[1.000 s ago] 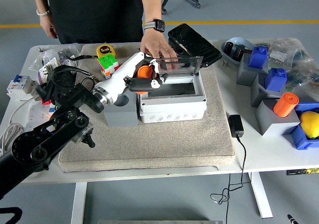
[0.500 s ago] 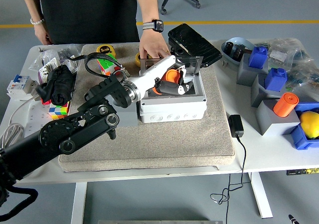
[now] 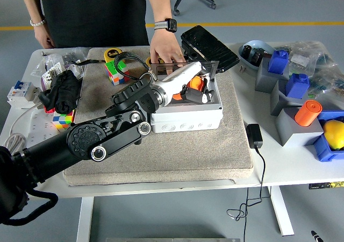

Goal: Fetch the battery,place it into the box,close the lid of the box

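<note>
Far left of table (image 3: 279,169): breaker (image 3: 17,93) at the edge, black pouch (image 3: 63,88) next to it, small colour cube (image 3: 63,119) at the pouch's 6 o'clock.

Left arm (image 3: 91,143) comes in from lower left, runs diagonally toward 2 o'clock over the beige mat (image 3: 177,156). Left hand (image 3: 194,91) sits inside the open white box (image 3: 186,113), fingers curled round the orange battery (image 3: 195,83). Battery is down in the box cavity, toward its far side, still gripped. Can't tell if it touches the box floor.

Second colour cube (image 3: 115,70) on the mat at the box's 10 o'clock; yellow tape measure (image 3: 112,54) just past it at 12.

Box lid (image 3: 185,68) is clear, standing up along the far edge of the box. Person at the far side has a hand (image 3: 166,54) resting on the lid's top edge; watch (image 3: 165,25) on that wrist. Their other hand (image 3: 43,36) hangs at far left, off the table.

Black flat case (image 3: 208,46) at the box's 1 o'clock, tilted, overlapping the mat corner. Charger block (image 3: 254,136) with cable at the box's 4 o'clock, off the mat.

Right side: grey stands, blue blocks (image 3: 297,84), orange cylinder (image 3: 307,113) on a grey stand (image 3: 294,128), yellow ball (image 3: 334,134) in a blue tray at the far right edge.

Right arm not visible.
</note>
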Controlling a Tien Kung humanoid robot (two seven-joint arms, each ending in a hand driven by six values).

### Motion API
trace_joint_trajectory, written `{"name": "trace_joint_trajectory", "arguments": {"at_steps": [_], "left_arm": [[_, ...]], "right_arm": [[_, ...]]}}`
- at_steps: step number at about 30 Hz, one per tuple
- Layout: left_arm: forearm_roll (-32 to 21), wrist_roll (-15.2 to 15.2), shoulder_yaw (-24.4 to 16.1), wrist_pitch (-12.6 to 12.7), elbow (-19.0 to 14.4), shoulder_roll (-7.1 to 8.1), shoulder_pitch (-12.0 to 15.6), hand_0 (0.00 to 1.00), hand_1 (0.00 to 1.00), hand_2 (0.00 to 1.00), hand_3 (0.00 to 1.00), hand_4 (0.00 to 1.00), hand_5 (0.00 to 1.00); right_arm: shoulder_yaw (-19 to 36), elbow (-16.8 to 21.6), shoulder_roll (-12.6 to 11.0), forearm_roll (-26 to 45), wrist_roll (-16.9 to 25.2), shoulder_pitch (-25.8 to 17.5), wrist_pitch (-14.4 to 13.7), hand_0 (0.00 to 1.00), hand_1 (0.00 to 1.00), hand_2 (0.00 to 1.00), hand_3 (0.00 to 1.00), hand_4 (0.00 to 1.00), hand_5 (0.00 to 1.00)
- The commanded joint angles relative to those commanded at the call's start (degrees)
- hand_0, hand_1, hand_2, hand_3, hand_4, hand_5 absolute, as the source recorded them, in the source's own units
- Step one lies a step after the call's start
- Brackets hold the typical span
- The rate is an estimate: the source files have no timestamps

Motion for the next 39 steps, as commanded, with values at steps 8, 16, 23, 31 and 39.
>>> {"name": "trace_joint_trajectory", "arguments": {"at_steps": [8, 16, 23, 31, 39], "left_arm": [[-0.57, 0.37, 1.47, -0.28, 3.9, -0.57, -1.28, 0.131, 0.13, 0.188, 0.304, 0.74, 0.002], [-0.86, 0.07, 1.62, -0.44, 5.82, -0.57, -2.36, 0.156, 0.196, 0.308, 0.345, 0.86, 0.002], [-1.74, -0.5, 1.77, -0.44, 6.64, -0.57, -2.26, 0.189, 0.267, 0.341, 0.367, 0.864, 0.002], [-2.45, -1.66, 1.83, 0.02, 7.04, -0.57, -2.3, 0.187, 0.276, 0.347, 0.38, 0.853, 0.002], [-3.35, -2.56, 1.66, -0.25, 7.22, -0.57, -2.22, 0.337, 0.527, 0.495, 0.467, 0.857, 0.002]], "right_arm": [[0.31, 0.23, -0.08, -0.66, 0.07, 0.01, -0.18, 0.725, 0.665, 0.653, 0.598, 0.998, 0.612], [0.87, 0.36, -0.1, -1.15, 0.12, 0.02, -0.28, 0.725, 0.665, 0.653, 0.598, 0.998, 0.61], [1.18, 0.46, -0.12, -1.48, 0.18, -0.02, -0.35, 0.726, 0.665, 0.653, 0.598, 0.998, 0.61], [1.66, 0.62, -0.11, -2.01, 0.37, 0.07, -0.53, 0.726, 0.665, 0.653, 0.597, 0.998, 0.609], [2.14, 0.79, -0.11, -2.52, 0.57, 0.12, -0.7, 0.726, 0.664, 0.654, 0.597, 0.998, 0.609]]}}
